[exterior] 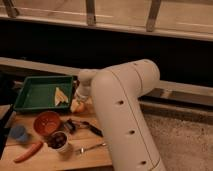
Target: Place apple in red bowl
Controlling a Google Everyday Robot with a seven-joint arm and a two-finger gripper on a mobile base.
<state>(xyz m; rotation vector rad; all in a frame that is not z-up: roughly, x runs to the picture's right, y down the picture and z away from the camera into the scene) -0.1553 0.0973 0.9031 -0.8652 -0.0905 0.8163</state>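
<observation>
one big white arm bends down over the wooden surface. its hand is up and to the right of the red bowl, right over the apple. i cannot tell if the hand is open or closed. the apple is near the red bowl, to its right and a bit behind it, not inside it. behind the red bowl is a green tray with a yellow thing in it. left of the red bowl is a blue cup. in front of the red bowl are a white cup with dark stuff in it and a carrot. a dark tool and a fork lie to the right of the red bowl.
</observation>
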